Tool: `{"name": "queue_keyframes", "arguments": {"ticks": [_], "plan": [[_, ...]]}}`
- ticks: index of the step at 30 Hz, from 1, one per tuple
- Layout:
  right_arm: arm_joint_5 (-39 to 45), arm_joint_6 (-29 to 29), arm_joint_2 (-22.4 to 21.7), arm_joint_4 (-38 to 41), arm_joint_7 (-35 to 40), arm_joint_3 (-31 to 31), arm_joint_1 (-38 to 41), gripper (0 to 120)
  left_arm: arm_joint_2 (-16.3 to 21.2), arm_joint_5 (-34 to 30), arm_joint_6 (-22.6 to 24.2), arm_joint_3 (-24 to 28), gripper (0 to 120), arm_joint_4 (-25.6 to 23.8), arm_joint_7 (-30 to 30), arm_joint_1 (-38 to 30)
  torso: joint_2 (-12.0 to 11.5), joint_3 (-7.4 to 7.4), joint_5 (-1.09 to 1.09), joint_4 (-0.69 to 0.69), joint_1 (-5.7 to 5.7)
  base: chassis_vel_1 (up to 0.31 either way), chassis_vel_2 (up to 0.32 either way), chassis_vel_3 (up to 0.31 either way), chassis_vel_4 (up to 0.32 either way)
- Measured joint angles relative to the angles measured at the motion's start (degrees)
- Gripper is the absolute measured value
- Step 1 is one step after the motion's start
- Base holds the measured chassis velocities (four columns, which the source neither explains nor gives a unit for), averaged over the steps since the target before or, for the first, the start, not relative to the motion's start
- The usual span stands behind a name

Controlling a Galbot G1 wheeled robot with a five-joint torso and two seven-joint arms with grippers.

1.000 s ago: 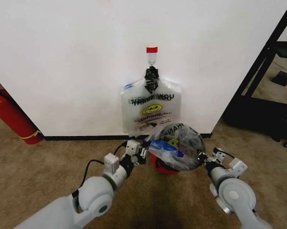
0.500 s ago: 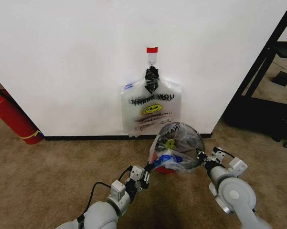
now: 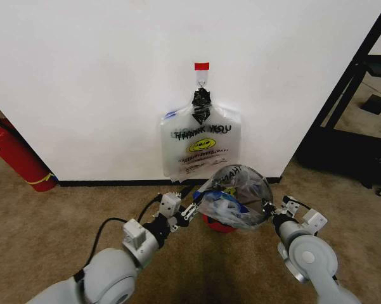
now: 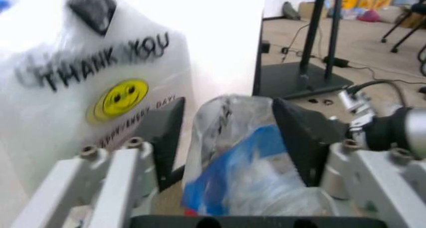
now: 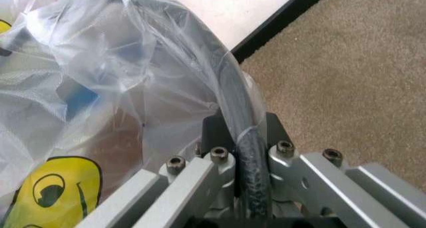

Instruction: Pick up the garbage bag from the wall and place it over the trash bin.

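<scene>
A: While the right gripper [image 5: 236, 160] stays pinched tight on the trash bin [image 5: 226, 96] rim through the garbage bag [image 3: 231, 197] draped over it, what's the risk?

B: The left gripper [image 4: 230, 138] — jaws spread near the film, gripping nothing — could drag it off.

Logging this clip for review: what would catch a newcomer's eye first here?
Probably the crinkly garbage bag draped over the trash bin on the carpet below the wall, with both arms reaching in. The right tool is clamped on the bin's rim through the plastic, while the open left tool hovers near the bag's opposite side. Above, a bundle of THANK YOU bags hangs from a hook.
</scene>
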Motion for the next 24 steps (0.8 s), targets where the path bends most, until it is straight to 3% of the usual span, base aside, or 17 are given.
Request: {"name": "queue_keyframes", "arguments": {"ticks": [6, 8, 11, 13, 14, 17, 24], "plan": [[-0.9, -0.3, -0.8, -0.4, -0.4, -0.8, 0.5, 1, 4.6, 0.9, 1.7, 2.5, 86, -1.6, 1.9, -6.5, 0.0, 0.00, -0.01, -0.02, 0.00, 0.000, 0.000, 0.000, 0.000], [-1.0, -0.3, -0.9, -0.4, -0.4, -1.1, 0.7, 1, 5.1, 1.2, 2.5, 3.5, 89, -1.6, 2.0, -7.6, 0.0, 0.00, 0.00, 0.01, 0.00, 0.000, 0.000, 0.000, 0.000], [-1.2, -0.5, -1.0, -0.2, -0.5, -1.4, 0.5, 1, 5.7, 1.4, 6.5, 13.4, 98, 0.5, 1.6, -16.3, 0.0, 0.00, 0.00, 0.03, 0.00, 0.000, 0.000, 0.000, 0.000], [-1.7, -0.6, -1.0, 0.2, -0.5, -1.4, 0.1, 1, 4.2, 1.0, 8.2, 21.2, 100, 3.6, 1.3, -24.6, 0.0, 0.01, -0.01, -0.02, 0.00, 0.000, 0.000, 0.000, 0.000], [-1.7, -0.6, -1.0, 0.2, -0.5, -1.4, 0.1, 1, 4.2, 1.0, 8.2, 21.2, 100, 3.6, 1.3, -24.6, 0.0, 0.01, -0.01, -0.02, 0.00, 0.000, 0.000, 0.000, 0.000], [-2.4, -0.7, -1.0, 0.6, -0.7, -1.6, -0.5, 1, 1.9, -1.6, 10.4, 29.3, 100, 6.9, 0.2, -35.4, 0.0, 0.01, 0.00, -0.05, 0.01, 0.000, 0.000, 0.000, 0.000], [-2.9, -0.7, -1.2, 0.9, -1.1, -1.5, -1.0, 1, 1.8, -3.8, 13.0, 36.4, 99, 9.0, -1.7, -44.7, 0.0, 0.01, 0.00, 0.01, 0.01, 0.000, 0.000, 0.000, 0.000]]}}
